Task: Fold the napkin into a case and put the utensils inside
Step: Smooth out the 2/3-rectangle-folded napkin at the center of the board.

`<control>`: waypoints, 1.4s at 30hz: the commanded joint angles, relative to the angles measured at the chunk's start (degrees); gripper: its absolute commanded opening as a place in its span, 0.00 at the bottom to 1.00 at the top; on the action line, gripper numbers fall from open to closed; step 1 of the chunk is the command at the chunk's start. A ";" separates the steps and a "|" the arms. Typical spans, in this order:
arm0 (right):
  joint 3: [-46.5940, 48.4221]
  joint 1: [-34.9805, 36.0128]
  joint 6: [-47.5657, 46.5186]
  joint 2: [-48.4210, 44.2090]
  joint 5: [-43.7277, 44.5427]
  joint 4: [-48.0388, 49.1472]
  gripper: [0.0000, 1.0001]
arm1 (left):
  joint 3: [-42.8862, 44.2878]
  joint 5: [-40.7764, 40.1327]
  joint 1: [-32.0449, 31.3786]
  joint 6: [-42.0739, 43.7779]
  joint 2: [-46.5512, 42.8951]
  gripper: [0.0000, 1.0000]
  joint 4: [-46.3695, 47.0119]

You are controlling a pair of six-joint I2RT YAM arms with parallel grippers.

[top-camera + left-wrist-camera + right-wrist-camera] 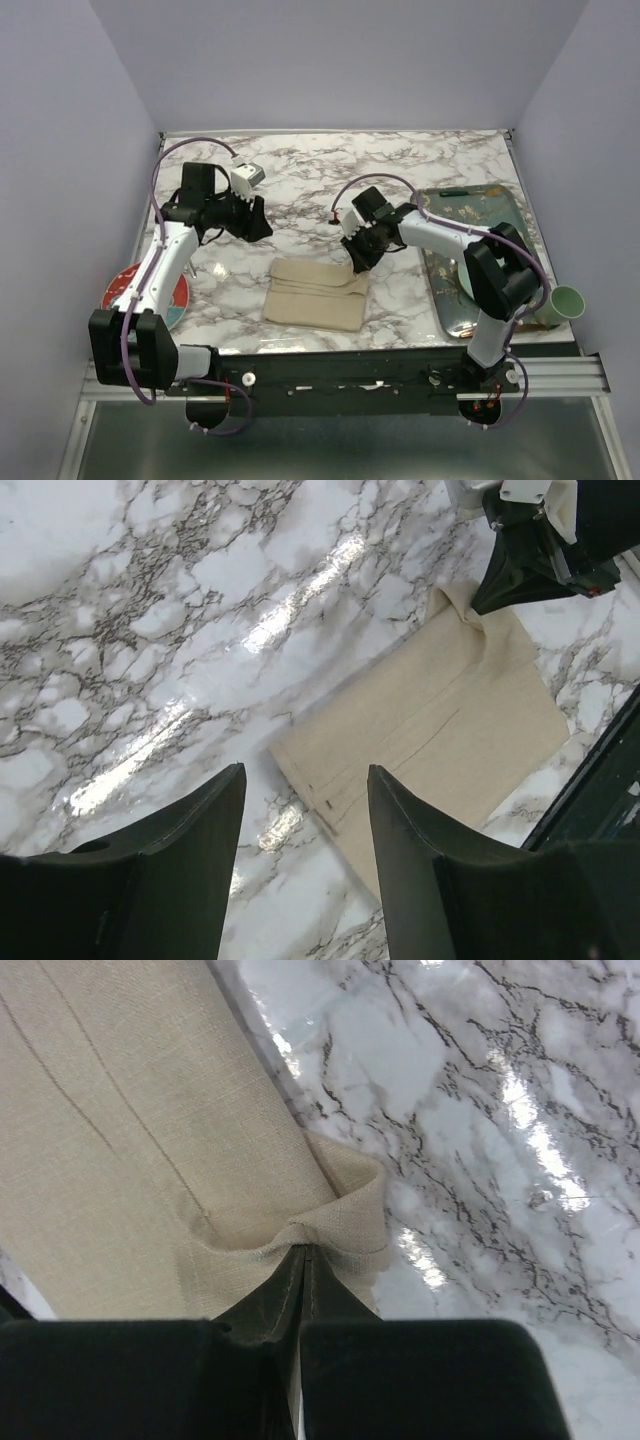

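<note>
A: Where does the napkin (315, 293) lie?

B: It lies on the marble worktop (400, 170), close to the near edge and about midway between the two arm bases. It is folded into a flat tan oblong, with thin crease lines running along its length.

A: And the right arm (430, 232)?

B: It reaches in from the right, and the right jaws are pressed together on the far right corner of the napkin. From the right wrist, the cloth (120, 1110) bunches into a small pucker exactly where the two tips meet, and a flap of the corner curls over beside them. The rest of the cloth lies flat on the worktop.

A: Does the left wrist view agree?

B: It does. There the dark tips of the right jaws come down on that same corner of the napkin (450, 730), and the fabric rises into a little peak under them.

A: What about the left arm (165, 262)?

B: The left jaws stand apart with a clear gap, and nothing is between them. Their fingers (190, 870) frame marble and a corner of the napkin beyond them. They are to the left of the napkin and farther back, not touching it.

A: What else is on the worktop?

B: A red and teal plate (120, 290) sits at the left edge, partly under the left arm. A patterned tray (480, 205) sits along the right side, beneath the right arm. A pale green cup (567, 302) stands just beyond the tray's near right corner.
</note>
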 commanded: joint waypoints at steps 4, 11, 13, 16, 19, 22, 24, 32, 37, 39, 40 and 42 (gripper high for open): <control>0.55 -0.06 -8.38 0.26 3.93 1.40 0.08 | 6.06 8.58 -2.37 11.29 17.50 0.59 -8.51; -5.86 1.95 -11.54 -5.72 0.68 2.28 0.09 | 9.23 11.57 -3.68 17.88 25.07 0.61 -9.66; -7.26 2.92 -11.46 -6.68 1.12 2.98 0.09 | 9.76 11.13 -4.47 19.12 27.62 0.61 -9.84; -8.76 5.03 -10.94 -7.39 1.73 2.98 0.09 | 11.16 11.40 -6.23 18.86 31.48 0.61 -9.49; -12.19 5.74 -11.90 -8.62 2.34 4.74 0.09 | 13.36 10.35 -8.51 19.65 35.00 0.61 -9.05; -14.04 5.65 -12.95 -8.27 4.28 6.06 0.09 | 15.73 10.34 -10.36 19.04 37.73 0.58 -9.49; -15.00 5.65 -13.13 -8.53 4.98 7.11 0.09 | 16.09 9.91 -11.33 18.51 38.43 0.56 -10.10; -12.29 5.65 -13.13 -6.87 10.08 7.38 0.09 | 14.07 8.32 -12.13 20.79 39.76 0.29 -13.44; -5.53 3.81 -13.66 -2.57 13.59 6.94 0.09 | 16.87 9.29 -8.35 19.04 40.11 0.10 -13.80; -1.14 1.27 -13.92 -0.02 13.51 6.76 0.09 | 18.81 9.11 -6.86 17.81 40.37 0.08 -13.01; 0.10 0.48 -14.27 0.60 13.33 6.76 0.09 | 19.42 9.11 -6.59 17.80 40.72 0.08 -13.09; 2.82 -1.20 -16.11 1.31 12.29 6.59 0.09 | 20.57 8.59 -6.41 18.24 40.81 0.08 -13.44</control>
